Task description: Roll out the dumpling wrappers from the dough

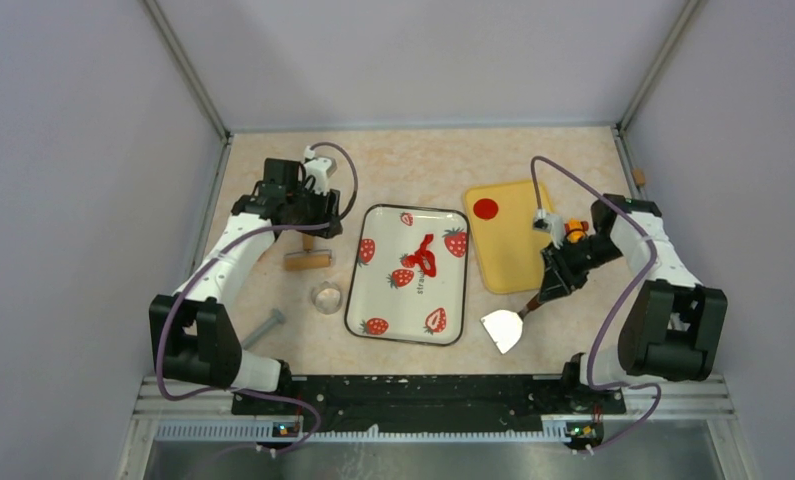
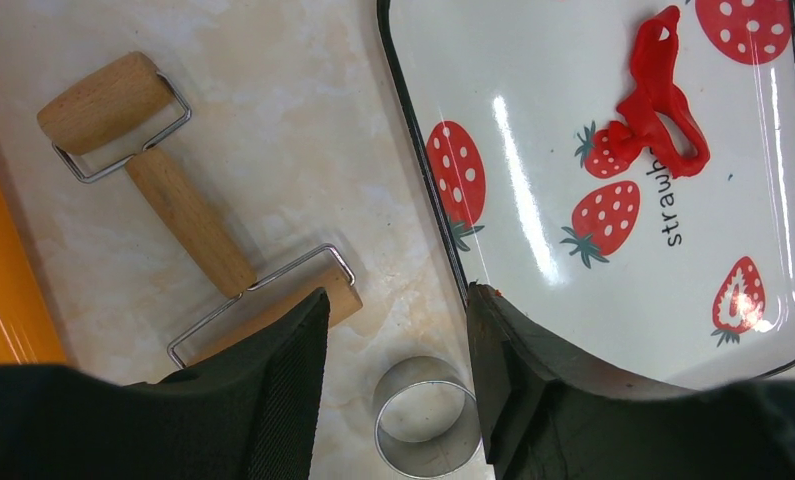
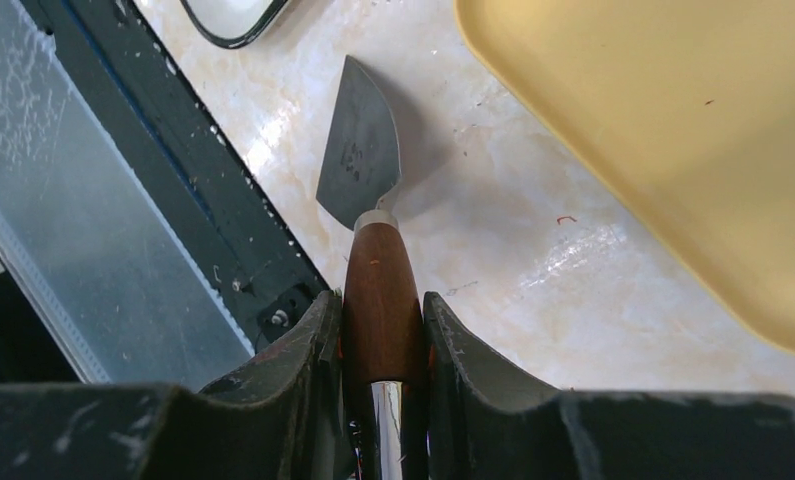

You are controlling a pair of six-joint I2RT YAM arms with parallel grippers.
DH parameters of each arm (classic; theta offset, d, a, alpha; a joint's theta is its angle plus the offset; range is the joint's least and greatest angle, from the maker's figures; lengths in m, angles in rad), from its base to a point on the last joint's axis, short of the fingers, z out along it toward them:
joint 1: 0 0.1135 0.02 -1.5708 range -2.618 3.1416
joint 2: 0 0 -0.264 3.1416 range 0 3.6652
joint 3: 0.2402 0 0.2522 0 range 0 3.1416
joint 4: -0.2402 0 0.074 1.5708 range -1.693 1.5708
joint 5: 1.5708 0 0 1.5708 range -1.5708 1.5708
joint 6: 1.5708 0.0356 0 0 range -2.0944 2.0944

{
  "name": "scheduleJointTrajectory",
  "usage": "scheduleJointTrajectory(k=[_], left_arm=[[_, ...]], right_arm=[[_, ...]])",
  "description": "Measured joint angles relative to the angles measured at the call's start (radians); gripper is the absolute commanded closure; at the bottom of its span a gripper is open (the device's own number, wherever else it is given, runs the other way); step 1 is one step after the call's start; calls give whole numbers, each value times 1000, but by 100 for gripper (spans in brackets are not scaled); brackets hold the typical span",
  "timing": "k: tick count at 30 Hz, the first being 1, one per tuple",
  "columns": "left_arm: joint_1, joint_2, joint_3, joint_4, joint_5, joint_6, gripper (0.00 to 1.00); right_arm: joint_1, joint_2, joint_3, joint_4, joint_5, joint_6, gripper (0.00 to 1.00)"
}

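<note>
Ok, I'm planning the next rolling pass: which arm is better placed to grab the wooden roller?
Left, most likely. The left fingers stand open and empty right by the roller, while the right fingers are shut on the scraper, across the strawberry tray from it.

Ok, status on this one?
Left gripper open, empty. Right gripper shut on spatula. Dough scrap on strawberry tray, one wrapper on yellow tray. Nothing covering either.

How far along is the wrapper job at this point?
Done: one round wrapper lies on the yellow tray. In hand: the right gripper grips a scraper; the left gripper hangs open by the roller. Left: the ragged dough scrap on the strawberry tray is not yet rolled.
</note>
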Motion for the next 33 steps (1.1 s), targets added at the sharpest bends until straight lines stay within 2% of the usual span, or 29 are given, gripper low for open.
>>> scheduleJointTrajectory(k=[3, 10, 11, 22, 26, 27, 28, 30, 33], left_arm=[[1, 0, 3, -15, 6, 15, 43], [30, -5, 4, -53, 14, 55, 43], [35, -8, 4, -60, 14, 61, 43], [77, -68, -82, -68, 14, 67, 42], [105, -69, -143, -48, -2, 0, 40], [111, -63, -150, -47, -8, -23, 40], [119, -51, -150, -47, -14, -49, 41], [131, 2, -130, -49, -25, -92, 45], [139, 130, 11, -138, -44, -108, 45]], right_arm=[[1, -18, -4, 37, 5, 43, 53], [-34, -35, -26, 162, 117, 92, 39], [-40, -41, -33, 171, 132, 96, 30], [-48, -87, -39, 304, 309, 175, 28], [-48, -68, 26, 339, 359, 248, 27], [-48, -56, 53, 348, 360, 271, 11], [-48, -41, 87, 356, 356, 297, 7], [-46, -9, 153, 385, 343, 365, 5], [-18, 36, 254, 438, 359, 489, 5]])
